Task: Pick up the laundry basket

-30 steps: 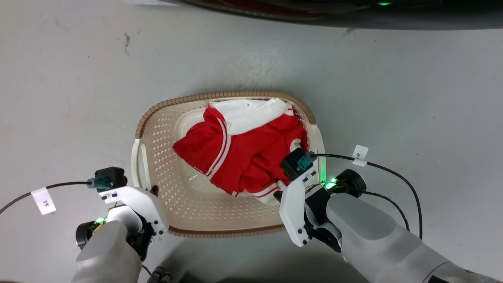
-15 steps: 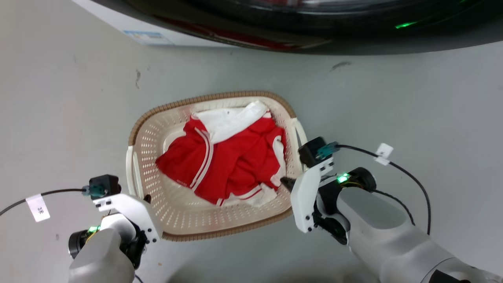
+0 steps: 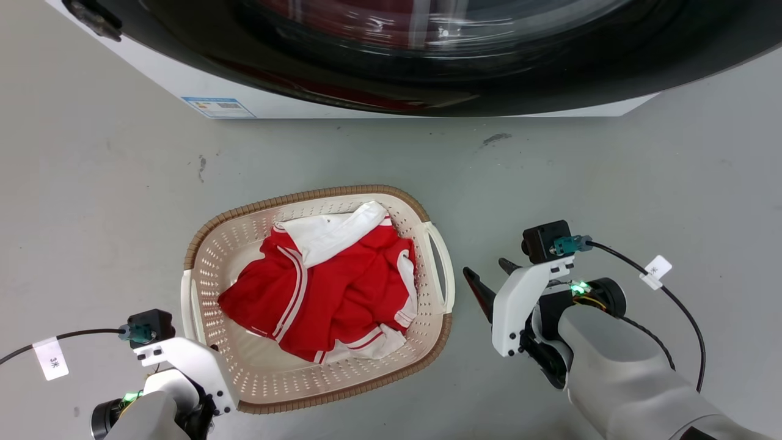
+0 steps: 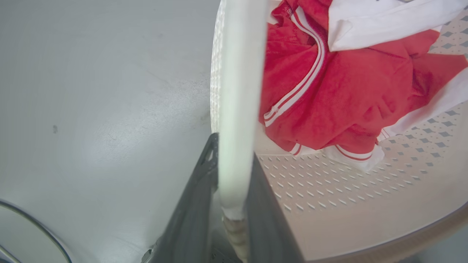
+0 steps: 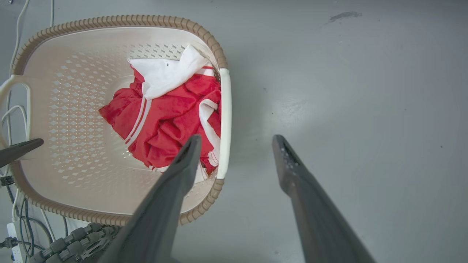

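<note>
Washing machine on the far side. Laundry basket on the grey floor before it, long axis left–right, red-and-white garment inside. Left gripper clamped on left handle bar. Right gripper fingers apart, near but clear of right handle, which lies to its left. Left finger pads hidden behind the bar. Cannot tell whether the basket sits flat.

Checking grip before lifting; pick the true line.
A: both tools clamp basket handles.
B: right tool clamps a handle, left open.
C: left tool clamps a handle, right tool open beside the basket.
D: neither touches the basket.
C: the left tool pinches the basket by its handle; the right tool is open over the floor.
</note>
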Controlling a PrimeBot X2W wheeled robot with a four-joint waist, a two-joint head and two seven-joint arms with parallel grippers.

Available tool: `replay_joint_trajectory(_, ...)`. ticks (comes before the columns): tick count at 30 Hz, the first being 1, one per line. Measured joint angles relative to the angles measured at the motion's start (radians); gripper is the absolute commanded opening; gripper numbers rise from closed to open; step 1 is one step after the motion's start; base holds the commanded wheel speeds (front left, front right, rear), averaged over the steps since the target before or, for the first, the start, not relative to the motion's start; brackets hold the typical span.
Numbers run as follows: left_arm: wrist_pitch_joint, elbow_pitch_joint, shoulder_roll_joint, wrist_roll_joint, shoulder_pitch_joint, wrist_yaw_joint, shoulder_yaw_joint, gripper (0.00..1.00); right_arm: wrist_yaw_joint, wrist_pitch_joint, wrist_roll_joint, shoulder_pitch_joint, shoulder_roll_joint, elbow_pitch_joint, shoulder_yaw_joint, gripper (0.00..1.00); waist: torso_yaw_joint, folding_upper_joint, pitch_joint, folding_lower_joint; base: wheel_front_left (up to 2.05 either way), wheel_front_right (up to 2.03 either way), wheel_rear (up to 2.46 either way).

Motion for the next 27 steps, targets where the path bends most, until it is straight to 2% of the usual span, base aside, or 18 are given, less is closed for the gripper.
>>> replay_joint_trajectory(5,0.004,0.0,0.004,-0.016,-0.001,0.0,-0.011,0.0,0.0,0.017,0.016,0.011,0.0,-0.017,0.015,1.0,-0.005,0.0,0.013,0.0,0.0,0.0,0.0)
replay_joint_trajectory(12,0.002,-0.002,0.013,-0.023,-0.03,0.0,-0.036,0.0,0.0,0.101,0.031,-0.014,0.001,-0.061,0.066,1.0,0.0,0.0,0.066,0.0,0.0,0.0,0.0)
replay_joint_trajectory(27,-0.02,-0.016,-0.006,-0.044,-0.109,-0.002,-0.094,0.0,-0.001,0.155,0.037,-0.104,-0.001,-0.063,0.144,1.0,0.061,0.0,0.211,0.0002,0.0,0.0,0.0)
